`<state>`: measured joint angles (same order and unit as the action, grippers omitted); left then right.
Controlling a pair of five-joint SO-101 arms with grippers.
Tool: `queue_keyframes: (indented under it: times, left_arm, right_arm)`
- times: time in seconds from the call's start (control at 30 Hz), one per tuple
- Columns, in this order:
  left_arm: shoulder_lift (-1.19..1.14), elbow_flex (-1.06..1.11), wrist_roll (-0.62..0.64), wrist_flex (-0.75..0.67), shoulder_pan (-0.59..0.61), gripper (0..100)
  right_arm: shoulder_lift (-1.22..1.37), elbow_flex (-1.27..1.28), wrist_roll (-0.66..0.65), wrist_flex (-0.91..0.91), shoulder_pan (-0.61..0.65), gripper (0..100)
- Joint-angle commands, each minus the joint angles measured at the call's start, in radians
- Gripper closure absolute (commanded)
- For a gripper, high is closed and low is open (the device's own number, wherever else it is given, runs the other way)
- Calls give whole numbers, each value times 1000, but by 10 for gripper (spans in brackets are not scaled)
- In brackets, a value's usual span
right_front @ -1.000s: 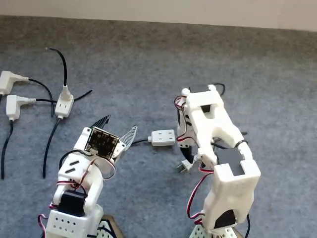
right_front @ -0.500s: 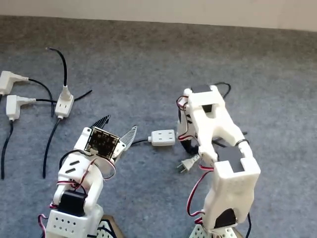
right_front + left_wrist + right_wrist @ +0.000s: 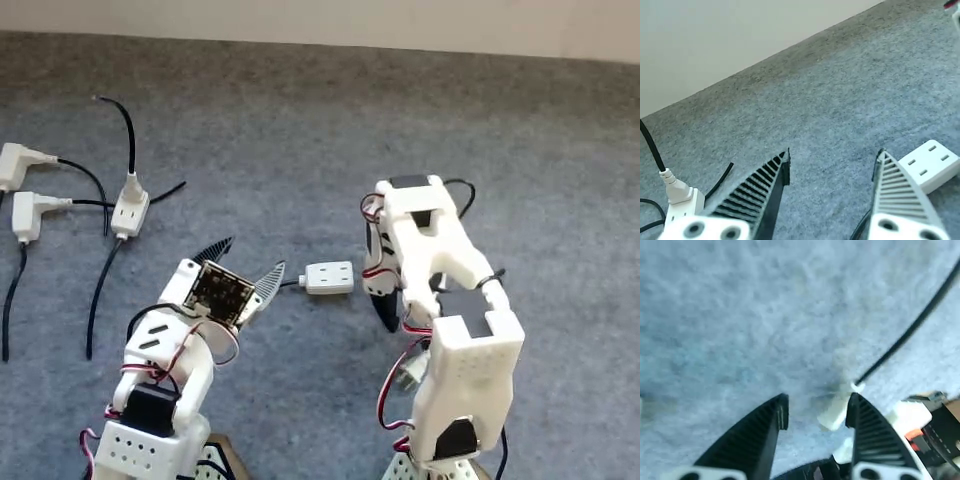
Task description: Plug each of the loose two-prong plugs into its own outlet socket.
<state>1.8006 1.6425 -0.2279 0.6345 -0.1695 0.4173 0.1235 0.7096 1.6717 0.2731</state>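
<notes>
A white outlet socket (image 3: 329, 277) lies on the grey carpet between the two arms; it is also in the left wrist view as the socket (image 3: 930, 164). My left gripper (image 3: 254, 254) hangs open just left of it, its fingers (image 3: 760, 197) empty. My right gripper (image 3: 388, 312) points down at the carpet, below and right of the socket, and is open (image 3: 819, 397). A small white two-prong plug (image 3: 836, 411) on a black cable (image 3: 910, 327) lies against one of its fingers. In the high view that plug (image 3: 407, 372) sits close to the right arm's base.
At the far left lie two white angled plugs (image 3: 12, 160) (image 3: 28, 215) and a white outlet block (image 3: 130, 210), all on black cables (image 3: 100, 290). The carpet's far side borders a pale wall (image 3: 740, 35).
My right gripper has drawn back toward its base, and the plug moved with it from near the socket to beside the base. The left gripper has edged slightly right toward the socket.
</notes>
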Motion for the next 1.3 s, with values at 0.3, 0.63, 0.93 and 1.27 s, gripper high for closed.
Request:
queue_keyframes:
  times: [0.3, 0.63, 0.93, 1.27]
  left_arm:
    - [4, -5, -12, -20, -16, 741]
    - [5, -5, -12, -20, -12, 741]
    - [5, -5, -12, -20, -13, 741]
    - [2, -5, -12, -18, -16, 741]
  right_arm:
    - [-13, -30, 12, 51, -96, 892]
    - [-1, 48, 6, 18, -147, 892]
    - [82, 58, 6, -31, -162, 892]
    - [321, -88, 3, 47, -162, 899]
